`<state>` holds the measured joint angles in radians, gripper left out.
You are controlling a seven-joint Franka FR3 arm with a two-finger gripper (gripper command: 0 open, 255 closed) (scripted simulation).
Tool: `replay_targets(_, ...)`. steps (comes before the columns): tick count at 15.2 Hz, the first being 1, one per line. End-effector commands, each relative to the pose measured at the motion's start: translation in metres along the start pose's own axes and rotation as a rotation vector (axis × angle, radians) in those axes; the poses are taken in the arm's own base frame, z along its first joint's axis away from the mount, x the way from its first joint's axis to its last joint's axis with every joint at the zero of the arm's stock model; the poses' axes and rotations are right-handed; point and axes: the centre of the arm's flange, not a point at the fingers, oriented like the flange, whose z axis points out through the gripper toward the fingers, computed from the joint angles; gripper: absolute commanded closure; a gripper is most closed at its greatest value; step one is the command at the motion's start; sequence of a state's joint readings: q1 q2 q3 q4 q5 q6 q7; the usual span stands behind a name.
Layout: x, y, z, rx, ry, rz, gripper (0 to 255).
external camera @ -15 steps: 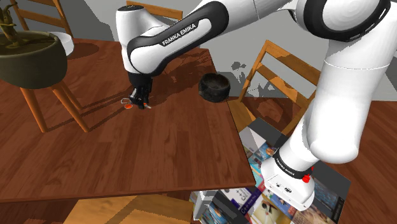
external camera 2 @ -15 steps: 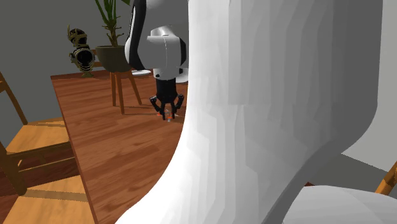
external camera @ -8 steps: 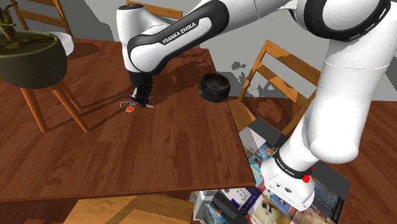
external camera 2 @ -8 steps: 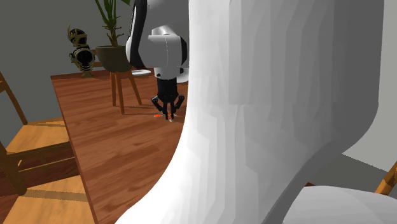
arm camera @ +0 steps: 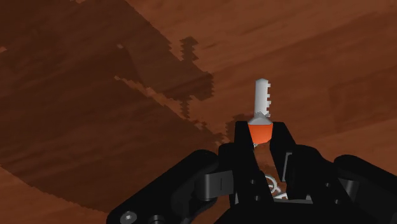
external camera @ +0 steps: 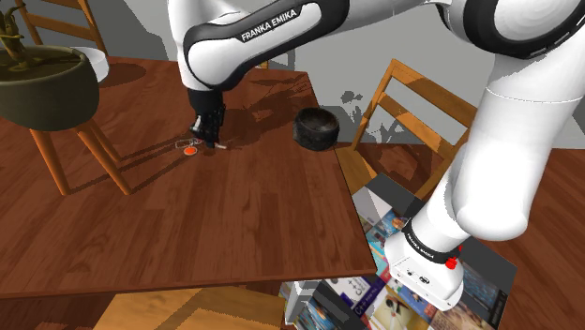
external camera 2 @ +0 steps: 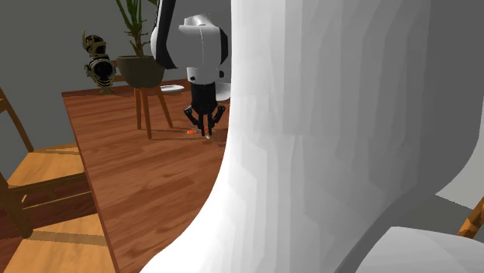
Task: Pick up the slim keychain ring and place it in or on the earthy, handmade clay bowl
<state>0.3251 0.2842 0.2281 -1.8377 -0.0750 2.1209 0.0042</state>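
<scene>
The keychain (arm camera: 261, 95) sits pinched in my gripper (arm camera: 261, 132). The two black fingers (arm camera: 236, 153) are closed on the orange head of its key, the pale toothed blade pokes out past the tips, and a bit of metal ring shows back between the fingers, nearer the palm. The grip is on the key head, I judge, because it gives the pads more to bite on than the slim ring itself.

The key's shadow falls on the wood some way apart from the blade, so I read the keychain as just clear of the brown table (external camera: 234, 216), though I can't be sure every part is off it. In the shoulder view an orange piece (external camera: 190, 150) shows just beside the gripper's tips (external camera: 208, 139), low over the table.

The dark bowl (external camera: 315, 128) stands near the table's edge, towards the shoulder view's right of the hand. The carry is not yet done.
</scene>
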Motion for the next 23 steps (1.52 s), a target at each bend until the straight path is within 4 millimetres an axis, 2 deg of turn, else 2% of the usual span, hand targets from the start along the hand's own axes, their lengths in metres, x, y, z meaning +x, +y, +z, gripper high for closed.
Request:
replay_targets(1, 0.001, 0.001, -0.011, 0.000, 0.000, 0.000, 255)
replay_targets(23, 0.002, 0.001, -0.127, 0.000, 0.000, 0.000, 255)
